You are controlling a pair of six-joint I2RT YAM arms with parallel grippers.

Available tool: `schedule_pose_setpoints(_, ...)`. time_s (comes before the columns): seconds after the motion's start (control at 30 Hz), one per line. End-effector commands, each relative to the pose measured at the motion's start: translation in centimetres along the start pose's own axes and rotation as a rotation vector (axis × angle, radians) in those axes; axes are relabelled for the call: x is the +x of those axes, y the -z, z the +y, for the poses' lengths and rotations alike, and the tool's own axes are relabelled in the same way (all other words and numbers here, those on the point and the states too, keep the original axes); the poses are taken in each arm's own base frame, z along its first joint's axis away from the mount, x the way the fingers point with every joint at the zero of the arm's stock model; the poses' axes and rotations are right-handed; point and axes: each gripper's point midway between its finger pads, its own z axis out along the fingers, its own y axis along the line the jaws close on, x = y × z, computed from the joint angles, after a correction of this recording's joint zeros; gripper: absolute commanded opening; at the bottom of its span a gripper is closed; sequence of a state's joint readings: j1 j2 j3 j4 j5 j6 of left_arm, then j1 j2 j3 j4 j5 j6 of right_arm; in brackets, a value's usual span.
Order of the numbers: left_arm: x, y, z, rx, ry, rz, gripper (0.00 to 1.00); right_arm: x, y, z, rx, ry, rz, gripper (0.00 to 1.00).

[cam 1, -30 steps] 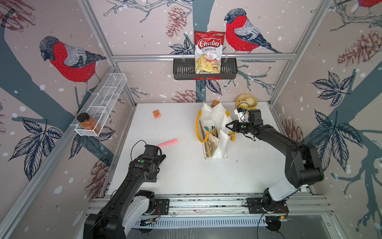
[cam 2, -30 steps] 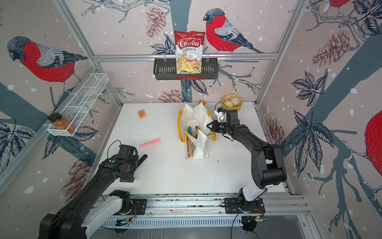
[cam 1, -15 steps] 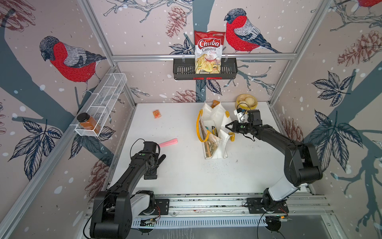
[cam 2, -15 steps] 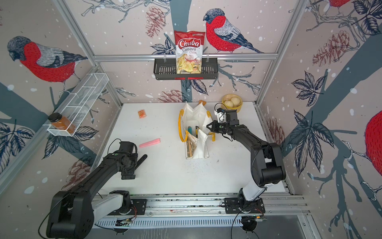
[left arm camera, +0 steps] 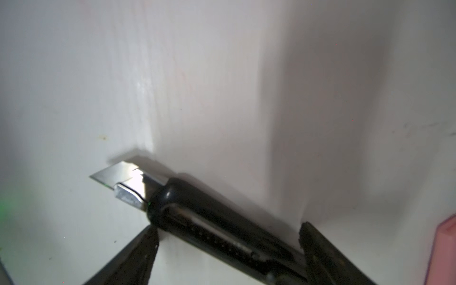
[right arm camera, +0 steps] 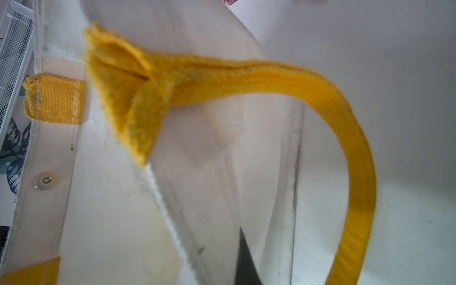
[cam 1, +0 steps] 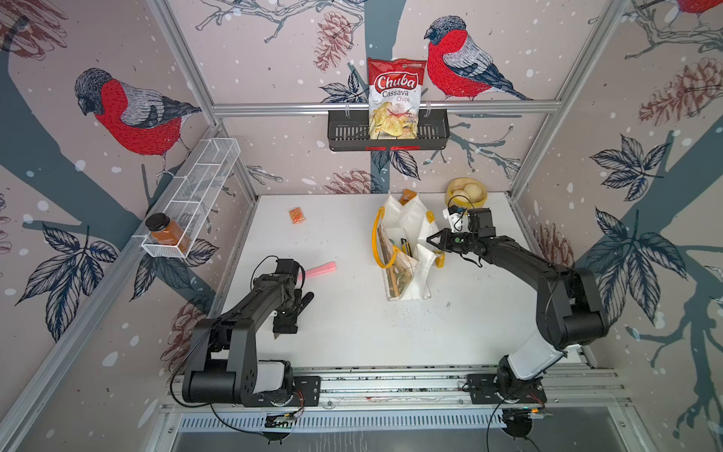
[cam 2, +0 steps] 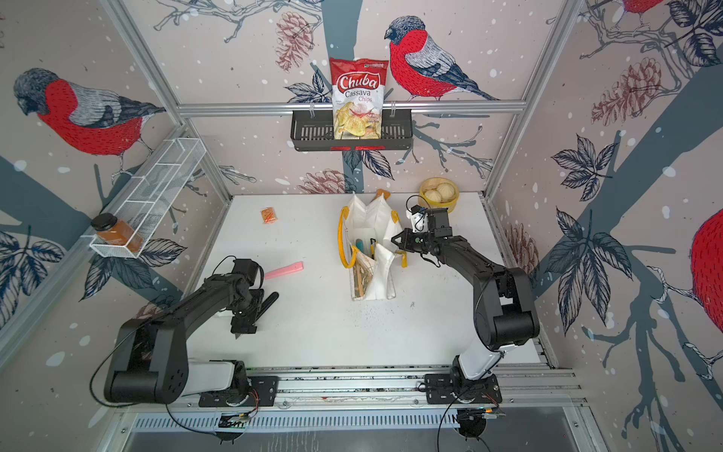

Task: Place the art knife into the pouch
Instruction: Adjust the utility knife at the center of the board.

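**Fingers, left gripper** (cam 1: 287, 321): The fingers (left arm camera: 138, 256) are set wide apart, one on either side of the art knife (left arm camera: 209, 222), which lies between them. One tip is seen just beside the handle. A gap is left at the other, so no grip is made yet.

**Fingers, right gripper** (cam 1: 434, 240): These are closed. As far as can be told, they are pinched on the rim fabric of the pouch (cam 1: 407, 219) near a yellow handle (right arm camera: 320, 93), and the mouth is held open.

**Art knife**: It lies flat on the white table (cam 1: 352, 332), under the left gripper and well apart from the pouch. In both top views its black handle (cam 2: 270, 302) is seen jutting out from beneath the gripper.
- Build: a slim, stiff body, judged light. The handle is glossy and probably slippery.
- Hazard: a bare angled blade is exposed at one end. The soft pouch could be snagged or cut by it.
- Hold: it is best taken across the mid-handle, clear of the blade. The jaws should be closed squarely, so that the rounded body is not rolled or squeezed out.

**Pouch**: It stands at mid-table. Being soft and floppy, it is judged to need its rim kept held while the knife is dropped in.

**Other**: A pink cutter (cam 1: 319, 270) lies near the left arm.
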State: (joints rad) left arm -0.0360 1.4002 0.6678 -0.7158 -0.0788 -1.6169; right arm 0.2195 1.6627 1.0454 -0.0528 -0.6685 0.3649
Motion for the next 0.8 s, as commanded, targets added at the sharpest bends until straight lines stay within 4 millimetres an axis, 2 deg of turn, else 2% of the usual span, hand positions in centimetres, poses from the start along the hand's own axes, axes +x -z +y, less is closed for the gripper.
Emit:
schedule_pose_setpoints(0.0, 0.3, -0.8, -3.4, 0.078, -0.045, 0.008, 0.89, 0.2, 0.0, -0.3, 0.010, 0.000, 0.009, 0.00)
schedule_pose_setpoints(0.07, 0.4, -1.2, -4.1, 0.057, -0.076, 0.009, 0.86, 0.2, 0.0, -0.5, 0.012, -0.001, 0.009, 0.00)
schedule_pose_setpoints(0.17, 1.0, -2.2, -5.5, 0.041, -0.141, 0.035, 0.72, 0.2, 0.1, -0.5, 0.014, -0.001, 0.006, 0.00)
schedule_pose_setpoints(0.4, 2.0, -4.2, -7.2, 0.021, -0.221, 0.081, 0.67, 0.0, 0.3, -0.6, 0.020, -0.006, 0.002, 0.00)
schedule_pose_setpoints(0.63, 2.7, -3.5, -8.9, 0.048, -0.321, 0.073, 0.64, -0.1, 0.2, -0.6, 0.021, -0.010, 0.000, 0.00)
schedule_pose_setpoints(0.77, 3.5, -3.3, -8.4, 0.048, -0.394, 0.074, 0.64, -0.2, 0.4, -0.5, 0.022, -0.007, -0.005, 0.00)
